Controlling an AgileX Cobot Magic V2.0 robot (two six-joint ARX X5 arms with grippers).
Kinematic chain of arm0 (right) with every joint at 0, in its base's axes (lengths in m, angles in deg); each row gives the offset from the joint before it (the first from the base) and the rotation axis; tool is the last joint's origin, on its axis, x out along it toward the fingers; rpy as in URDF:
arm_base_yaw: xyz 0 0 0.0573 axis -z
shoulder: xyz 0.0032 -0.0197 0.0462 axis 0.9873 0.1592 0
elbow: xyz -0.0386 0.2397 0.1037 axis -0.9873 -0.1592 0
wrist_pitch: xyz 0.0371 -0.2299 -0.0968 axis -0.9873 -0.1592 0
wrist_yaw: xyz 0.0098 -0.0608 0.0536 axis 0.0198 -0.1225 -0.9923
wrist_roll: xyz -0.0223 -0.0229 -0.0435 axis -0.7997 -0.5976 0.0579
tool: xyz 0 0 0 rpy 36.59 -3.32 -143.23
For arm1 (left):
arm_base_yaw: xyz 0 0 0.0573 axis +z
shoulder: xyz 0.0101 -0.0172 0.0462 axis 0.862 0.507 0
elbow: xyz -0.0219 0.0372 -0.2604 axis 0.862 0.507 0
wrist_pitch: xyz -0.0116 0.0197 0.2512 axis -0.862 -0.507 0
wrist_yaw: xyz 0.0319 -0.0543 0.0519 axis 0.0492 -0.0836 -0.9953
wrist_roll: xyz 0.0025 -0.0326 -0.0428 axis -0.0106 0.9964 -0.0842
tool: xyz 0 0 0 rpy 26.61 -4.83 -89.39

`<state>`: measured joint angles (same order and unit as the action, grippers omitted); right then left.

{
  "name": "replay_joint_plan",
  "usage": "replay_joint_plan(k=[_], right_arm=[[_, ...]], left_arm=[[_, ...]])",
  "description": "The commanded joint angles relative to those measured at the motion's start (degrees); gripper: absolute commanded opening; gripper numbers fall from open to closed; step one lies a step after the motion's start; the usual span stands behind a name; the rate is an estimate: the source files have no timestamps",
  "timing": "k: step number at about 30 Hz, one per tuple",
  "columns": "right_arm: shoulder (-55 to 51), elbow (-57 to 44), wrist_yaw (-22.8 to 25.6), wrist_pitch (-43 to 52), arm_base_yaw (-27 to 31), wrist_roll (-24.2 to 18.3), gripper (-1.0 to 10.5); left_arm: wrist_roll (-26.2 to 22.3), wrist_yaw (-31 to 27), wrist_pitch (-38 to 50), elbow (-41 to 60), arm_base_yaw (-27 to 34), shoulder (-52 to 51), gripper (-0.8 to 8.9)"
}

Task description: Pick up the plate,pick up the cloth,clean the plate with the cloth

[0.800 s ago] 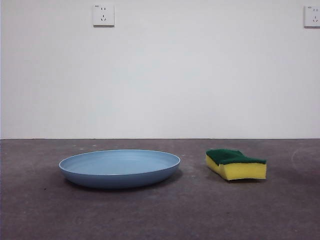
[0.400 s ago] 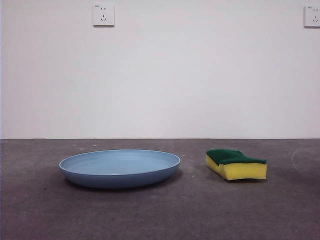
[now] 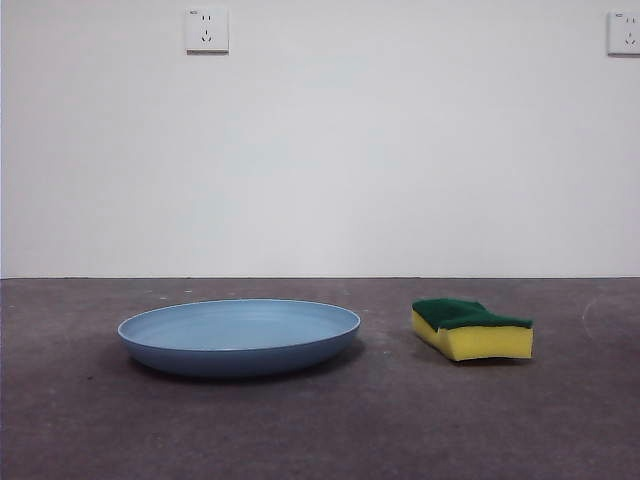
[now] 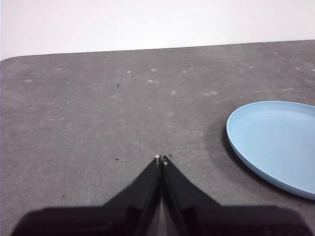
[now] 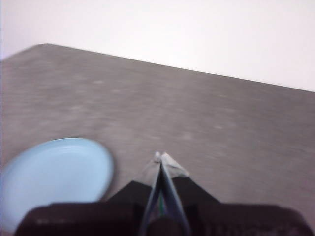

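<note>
The light-blue plate [image 3: 240,335] lies flat on the dark grey table [image 3: 320,430], left of centre in the front view. To its right rests the cloth [image 3: 471,328], a yellow sponge block with a green top. Neither arm shows in the front view. My left gripper [image 4: 161,158] is shut with nothing in it, above bare table with the plate [image 4: 275,143] off to one side. My right gripper [image 5: 160,156] is shut too, holding nothing; its picture is blurred, with the plate [image 5: 54,174] beside it. The cloth is hidden in both wrist views.
A white wall stands behind the table, with one socket [image 3: 207,30] at the upper left and another socket [image 3: 624,32] at the upper right. The table's far edge [image 4: 157,49] meets the wall.
</note>
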<state>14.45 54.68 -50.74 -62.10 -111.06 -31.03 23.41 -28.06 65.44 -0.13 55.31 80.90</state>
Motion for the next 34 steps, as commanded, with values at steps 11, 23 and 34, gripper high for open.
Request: replay_joint_plan(k=[11, 23, 34], right_arm=[[-19.8, -23.5, -13.0, 15.6, 23.4, -0.2, 0.0], [-34.6, -38.7, -13.0, 15.6, 23.4, 1.6, 0.0], [-37.5, -41.2, -12.9, 11.1, 23.3, 3.4, 0.0]], left_arm=[[0.3, 0.0, 0.1, 0.8, 0.2, -0.1, -0.01], [0.3, 0.0, 0.1, 0.8, 0.2, -0.1, -0.01], [0.3, 0.0, 0.1, 0.8, 0.2, -0.1, -0.01]])
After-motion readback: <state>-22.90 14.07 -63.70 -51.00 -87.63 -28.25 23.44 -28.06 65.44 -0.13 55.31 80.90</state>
